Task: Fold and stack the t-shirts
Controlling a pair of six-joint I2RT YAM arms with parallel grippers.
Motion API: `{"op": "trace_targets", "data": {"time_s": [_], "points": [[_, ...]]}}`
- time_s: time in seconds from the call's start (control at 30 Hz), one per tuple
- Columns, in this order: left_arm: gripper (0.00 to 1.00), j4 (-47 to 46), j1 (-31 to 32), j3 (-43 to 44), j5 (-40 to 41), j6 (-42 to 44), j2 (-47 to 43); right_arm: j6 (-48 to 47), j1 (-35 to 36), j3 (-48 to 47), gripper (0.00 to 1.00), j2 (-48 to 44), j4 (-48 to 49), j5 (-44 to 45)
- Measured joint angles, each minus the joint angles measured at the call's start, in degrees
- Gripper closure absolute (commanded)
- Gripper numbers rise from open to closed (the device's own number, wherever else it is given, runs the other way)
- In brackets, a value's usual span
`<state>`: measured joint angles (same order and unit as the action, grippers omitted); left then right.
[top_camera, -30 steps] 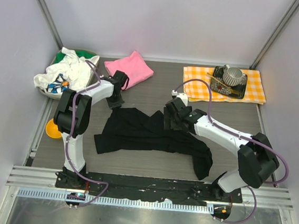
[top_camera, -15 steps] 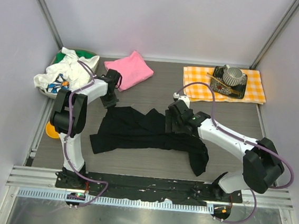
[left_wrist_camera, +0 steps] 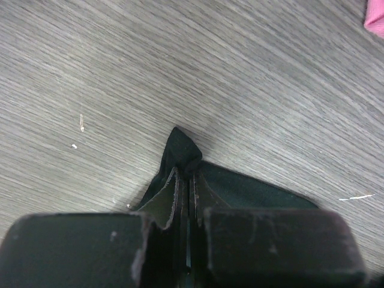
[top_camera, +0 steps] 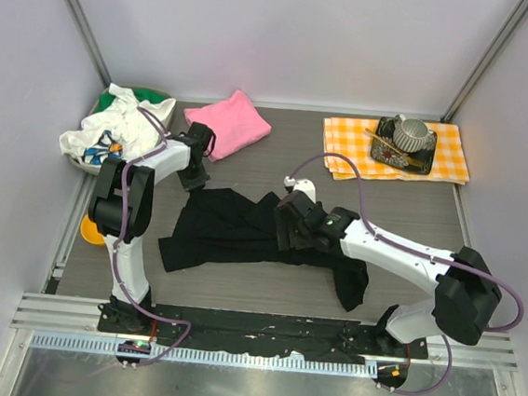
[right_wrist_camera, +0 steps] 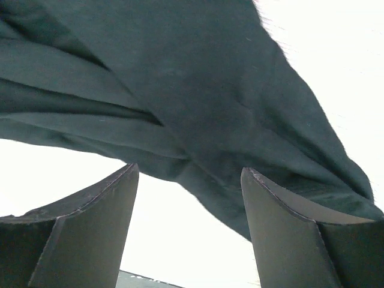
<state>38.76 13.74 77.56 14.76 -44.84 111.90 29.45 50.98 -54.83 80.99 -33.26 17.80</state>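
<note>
One limp black t-shirt (top_camera: 228, 232)
Corner pinched in left gripper (left_wrist_camera: 186, 180); right gripper (right_wrist_camera: 189, 171) gapes empty just above, hem seems best hold.

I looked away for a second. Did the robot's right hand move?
Yes. The right hand slid left and nearer, away from the orange checked cloth, over the black t-shirt.

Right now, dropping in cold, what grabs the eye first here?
The large crumpled black cloth t-shirt sprawls in the middle of the grey table, the left gripper shut on its far-left corner and the right gripper open over it. A smaller bright pink t-shirt lies at the far edge.
</note>
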Motion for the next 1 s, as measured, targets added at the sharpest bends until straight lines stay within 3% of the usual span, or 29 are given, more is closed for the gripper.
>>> {"op": "trace_targets", "data": {"time_s": [0.27,0.57,1.0], "points": [[1.0,-0.02,-0.02,0.0,0.0,0.0,0.0,-0.52,4.09,-9.14,0.26,8.02,1.42,1.66],[1.0,-0.15,-0.04,-0.13,0.0,0.0,-0.09,-2.99,3.76,-17.05,0.28,26.03,8.98,4.0],[1.0,-0.96,-0.39,-0.87,-0.61,0.02,-0.57,-4.35,3.48,-24.94,0.29,31.74,13.75,3.56]]}}
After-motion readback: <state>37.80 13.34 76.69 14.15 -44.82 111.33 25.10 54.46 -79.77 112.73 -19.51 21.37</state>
